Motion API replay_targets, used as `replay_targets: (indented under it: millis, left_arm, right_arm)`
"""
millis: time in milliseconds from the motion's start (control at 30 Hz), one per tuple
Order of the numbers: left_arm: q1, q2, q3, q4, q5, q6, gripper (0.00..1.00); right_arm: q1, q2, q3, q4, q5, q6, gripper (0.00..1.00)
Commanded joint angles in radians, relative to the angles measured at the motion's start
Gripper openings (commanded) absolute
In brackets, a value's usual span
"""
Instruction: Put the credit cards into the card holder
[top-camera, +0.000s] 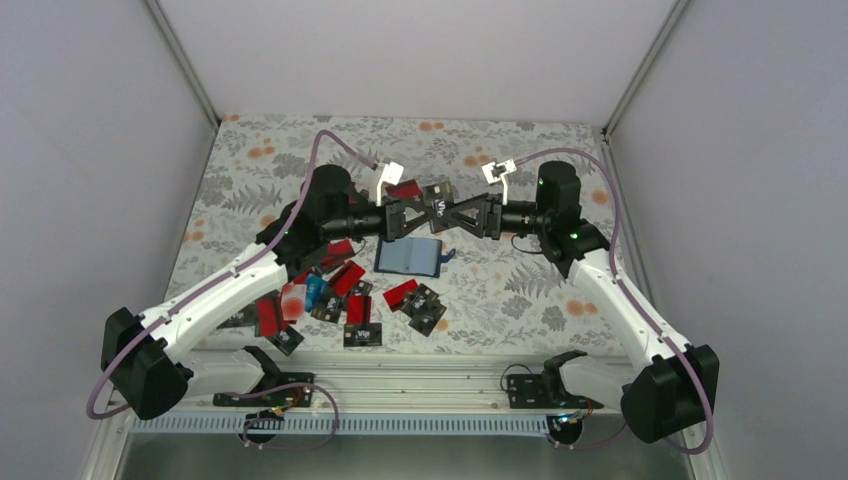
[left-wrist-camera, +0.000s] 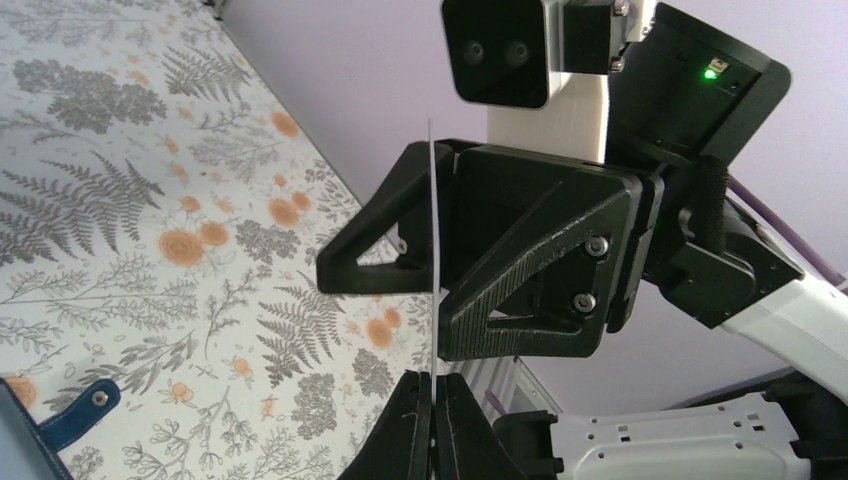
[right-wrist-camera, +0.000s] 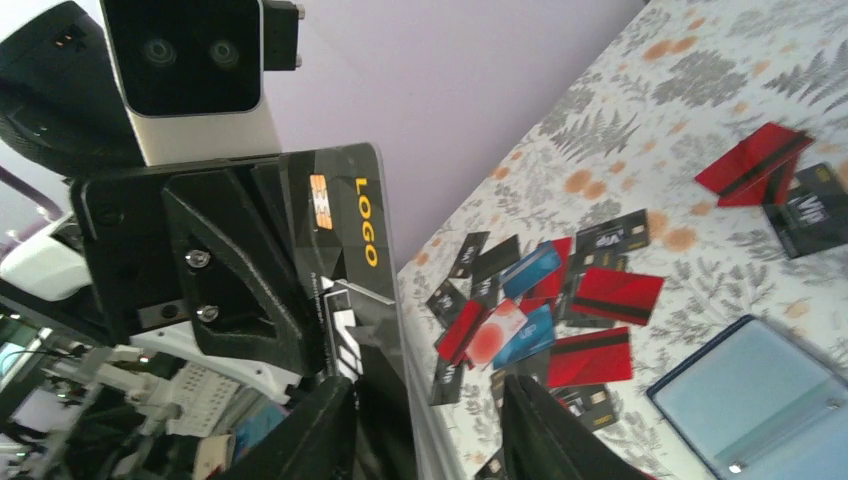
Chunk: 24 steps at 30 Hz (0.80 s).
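Observation:
Both grippers meet in mid-air above the open card holder (top-camera: 408, 256), which lies flat with its light blue inside up; it also shows in the right wrist view (right-wrist-camera: 760, 400). My left gripper (top-camera: 425, 218) is shut on a black card (top-camera: 440, 211) and holds it upright. In the left wrist view the card (left-wrist-camera: 432, 250) is edge-on, pinched at my left gripper (left-wrist-camera: 433, 405). My right gripper (top-camera: 458, 217) is open around the same card (right-wrist-camera: 350, 250), which lies against one of its fingers (right-wrist-camera: 325, 430). Many credit cards (top-camera: 330, 295) lie scattered on the floral cloth.
More cards lie in front of the holder (top-camera: 415, 300), and a red one lies behind the grippers (top-camera: 405, 189). The holder's snap tab (left-wrist-camera: 75, 415) points right. White walls close in the table on three sides. A metal rail (top-camera: 420, 375) runs along the near edge.

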Motion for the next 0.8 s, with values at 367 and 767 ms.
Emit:
replay_targets:
  millis: [367, 767]
  left_arm:
    - [0.003, -0.006, 0.039, -0.043, 0.043, 0.035, 0.02]
    - [0.016, 0.040, 0.059, -0.148, -0.075, 0.076, 0.38]
  right_arm:
    - [-0.003, -0.023, -0.017, 0.098, -0.098, 0.054, 0.23]
    - [-0.003, -0.003, -0.077, 0.031, 0.017, 0.079, 0.04]
